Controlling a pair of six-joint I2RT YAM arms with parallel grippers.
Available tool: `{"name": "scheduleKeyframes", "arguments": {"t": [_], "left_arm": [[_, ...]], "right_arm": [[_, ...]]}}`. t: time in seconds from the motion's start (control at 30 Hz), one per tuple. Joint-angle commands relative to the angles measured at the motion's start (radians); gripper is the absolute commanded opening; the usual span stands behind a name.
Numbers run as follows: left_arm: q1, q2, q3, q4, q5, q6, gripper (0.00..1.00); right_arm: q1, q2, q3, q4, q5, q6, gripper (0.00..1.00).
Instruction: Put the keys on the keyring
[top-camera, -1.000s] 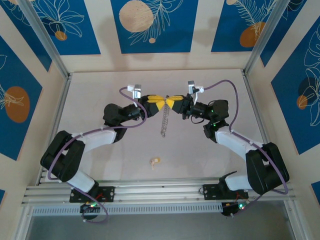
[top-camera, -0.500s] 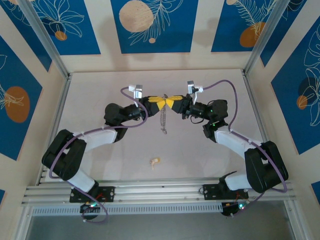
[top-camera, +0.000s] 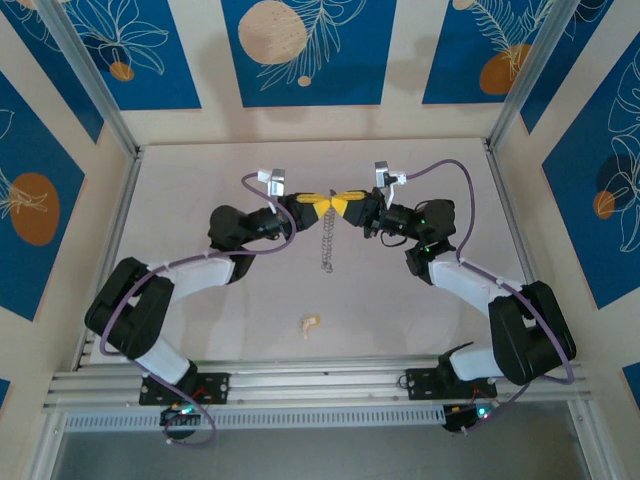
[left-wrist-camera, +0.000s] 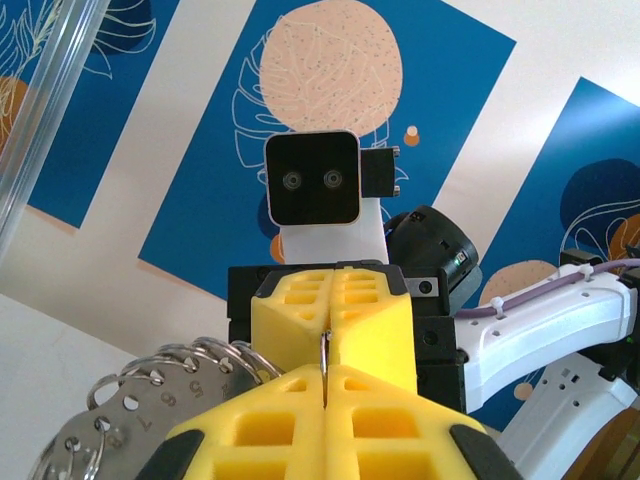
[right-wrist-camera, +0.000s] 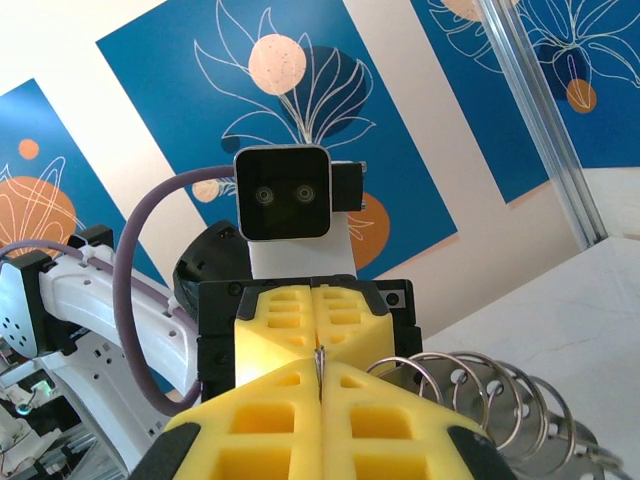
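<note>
**Keyring (top-camera: 326, 244) clamped from both sides; key (top-camera: 311, 322) not yet on**

The left jaws and right jaws meet tip to tip, each shut on the thin wire of the keyring. The ring's coiled length hangs down from that pinch at the far middle of the surface (top-camera: 200, 180). The small brass key lies alone on the near surface, well apart from the ring. By my reading nothing is threaded: fetching and threading the key remain.
</note>
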Motion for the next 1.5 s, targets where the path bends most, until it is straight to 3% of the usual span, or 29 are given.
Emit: {"name": "scheduleKeyframes", "arguments": {"t": [0.0,0.17,0.2,0.27,0.33,0.43,0.77,0.97,1.17,1.47], "left_arm": [[-0.008,0.017,0.044,0.051,0.04,0.0,0.0],[-0.009,0.014,0.044,0.052,0.039,0.02,0.0],[-0.01,0.012,0.042,0.051,0.035,0.027,0.0],[-0.009,0.007,0.036,0.051,0.028,0.045,0.0],[-0.01,-0.002,0.029,0.046,0.02,0.071,0.0],[-0.009,-0.021,0.017,0.018,0.006,0.133,0.0],[-0.011,-0.131,-0.071,-0.035,-0.067,0.466,0.0],[-0.023,-0.176,-0.131,-0.028,-0.144,0.671,0.0],[-0.039,-0.218,-0.136,-0.147,-0.174,0.839,0.0],[-0.047,-0.202,-0.126,-0.205,-0.265,0.797,0.0]], "right_arm": [[0.018,0.005,0.038,0.021,0.008,-0.006,0.0],[0.018,0.003,0.045,-0.017,0.002,-0.014,0.0],[0.016,-0.001,0.048,-0.031,0.004,-0.016,0.05],[0.005,-0.014,0.049,-0.063,0.004,-0.016,0.26],[-0.022,-0.042,0.036,-0.085,0.011,-0.006,0.39],[-0.075,-0.113,0.003,-0.145,0.027,-0.001,0.49],[-0.184,-0.441,-0.129,-0.634,0.117,-0.114,0.55],[-0.231,-0.525,-0.231,-0.734,0.132,-0.099,0.56],[-0.252,-0.533,-0.295,-0.777,0.107,-0.094,0.56],[-0.225,-0.533,-0.328,-0.903,0.101,-0.104,0.56]]}}
